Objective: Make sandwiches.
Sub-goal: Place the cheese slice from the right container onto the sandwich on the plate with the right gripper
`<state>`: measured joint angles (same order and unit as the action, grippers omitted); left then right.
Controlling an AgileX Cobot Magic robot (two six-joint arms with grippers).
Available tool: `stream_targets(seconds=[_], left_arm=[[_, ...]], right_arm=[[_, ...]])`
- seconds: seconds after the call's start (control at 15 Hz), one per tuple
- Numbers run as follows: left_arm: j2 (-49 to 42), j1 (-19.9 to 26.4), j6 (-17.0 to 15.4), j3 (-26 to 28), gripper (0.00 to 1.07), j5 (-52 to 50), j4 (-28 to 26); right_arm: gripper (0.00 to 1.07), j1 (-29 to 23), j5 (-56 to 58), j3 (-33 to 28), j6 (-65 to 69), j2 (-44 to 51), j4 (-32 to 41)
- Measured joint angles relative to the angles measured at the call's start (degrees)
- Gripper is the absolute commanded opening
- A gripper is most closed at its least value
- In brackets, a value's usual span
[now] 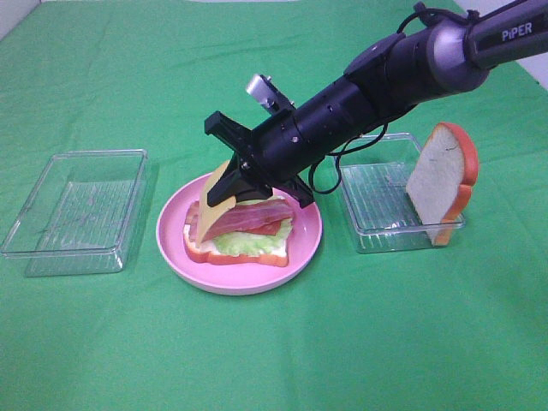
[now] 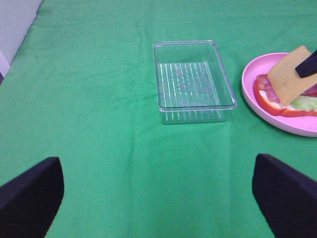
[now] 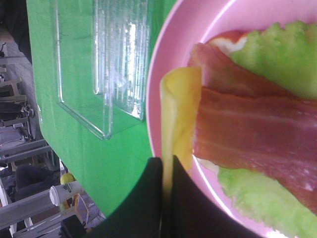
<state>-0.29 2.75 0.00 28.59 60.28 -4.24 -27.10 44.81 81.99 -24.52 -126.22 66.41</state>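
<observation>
Green cloth (image 1: 257,360) is spread over the whole table. At its middle a round pink plate (image 1: 175,244) is set, and on it a partly built sandwich (image 1: 240,235) is stacked: a white bread slice with an orange-brown crust (image 1: 235,255) at the bottom, a pale green lettuce leaf (image 1: 244,242) over it, and red-brown bacon strips (image 1: 248,218) laid on the lettuce.

A thin yellow cheese slice (image 1: 218,190) is held tilted above the end of the stack nearest the left-hand tray, its lower edge close to the bacon; whether it touches cannot be told. It is pinched by the right gripper (image 1: 229,181), which has been reached across from the right on a black arm; in the right wrist view the two black fingers (image 3: 143,198) are seen pressed together on the edge of the slice.

Two clear ribbed plastic trays are seen, one to the left of the plate (image 1: 77,210) and one to the right (image 1: 394,201). A second white bread slice with an orange-brown crust (image 1: 443,180) is stood upright against the far-right rim of the right tray.

The left gripper (image 2: 158,198) is held well apart from the plate, with its dark fingers (image 2: 29,196) spread wide and nothing between them.
</observation>
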Motion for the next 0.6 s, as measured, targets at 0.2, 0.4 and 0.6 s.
stream_targets(seconds=[0.2,0.4,0.6], left_arm=[[0.0,0.0,0.0,0.0,0.96,0.0,0.0],[0.0,0.0,0.0,0.0,0.96,0.0,0.0],[0.0,0.0,0.0,0.0,0.96,0.0,0.0]], right_arm=[[0.0,0.0,-0.4,0.0,0.3,-0.6,-1.2],[0.26,0.0,-0.6,0.1,0.8,-0.5,-1.6],[0.64,0.0,-1.3,0.1,1.8,-0.1,-4.2]])
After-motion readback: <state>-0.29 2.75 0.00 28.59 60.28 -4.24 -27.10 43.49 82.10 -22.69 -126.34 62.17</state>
